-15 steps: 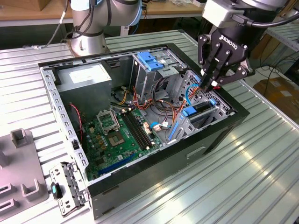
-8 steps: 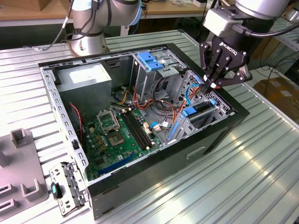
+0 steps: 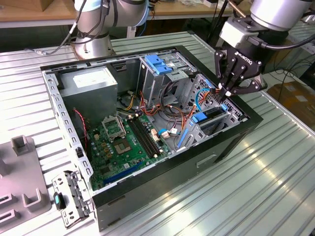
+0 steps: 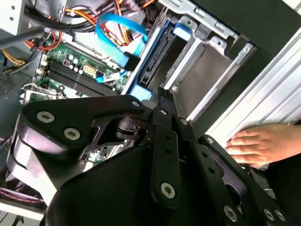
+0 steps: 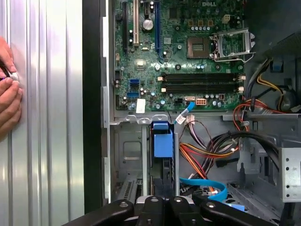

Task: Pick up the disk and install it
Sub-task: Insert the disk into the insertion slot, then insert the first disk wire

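Note:
The disk stands on edge in the drive bay at the exterior view's right end of the open computer case. Blue rails run along its sides. In the first wrist view its blue rail end sits in the bay slot, and in the second wrist view the rail runs beside the bay's metal wall. My gripper hangs just above the disk's upper edge, fingers closed together with nothing between them. Whether the tips touch the disk is not visible.
A green motherboard and a grey power-supply box fill the case. Loose cables crowd the space beside the bay. A blue latch tops the drive cage. A person's hand rests on the ribbed table beside the case.

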Controlling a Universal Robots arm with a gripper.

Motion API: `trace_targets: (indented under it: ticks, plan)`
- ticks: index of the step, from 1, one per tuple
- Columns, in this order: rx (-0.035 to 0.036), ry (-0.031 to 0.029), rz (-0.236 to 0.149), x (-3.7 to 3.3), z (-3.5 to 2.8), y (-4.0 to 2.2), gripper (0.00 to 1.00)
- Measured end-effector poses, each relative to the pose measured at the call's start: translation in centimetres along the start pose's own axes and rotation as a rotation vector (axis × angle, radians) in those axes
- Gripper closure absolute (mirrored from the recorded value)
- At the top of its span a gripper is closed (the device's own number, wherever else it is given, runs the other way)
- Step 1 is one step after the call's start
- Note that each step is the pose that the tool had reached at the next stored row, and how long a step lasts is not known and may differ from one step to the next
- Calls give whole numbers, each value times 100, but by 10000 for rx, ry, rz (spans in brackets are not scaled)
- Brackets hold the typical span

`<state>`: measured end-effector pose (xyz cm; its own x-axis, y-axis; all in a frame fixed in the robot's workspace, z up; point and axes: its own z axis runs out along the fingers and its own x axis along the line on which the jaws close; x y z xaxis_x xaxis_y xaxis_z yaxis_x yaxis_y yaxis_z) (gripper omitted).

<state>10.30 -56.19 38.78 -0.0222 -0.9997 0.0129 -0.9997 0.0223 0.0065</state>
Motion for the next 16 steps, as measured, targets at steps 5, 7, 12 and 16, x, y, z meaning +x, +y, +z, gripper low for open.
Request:
trace_targets:
  ticks: [5,7,12,16]
  plan:
    - [40,2,1,0,23,-12,89]
    - [48,1,0,0,27,-12,89]
    - [49,0,1,0,28,-12,89]
    - [49,0,1,0,28,-13,89]
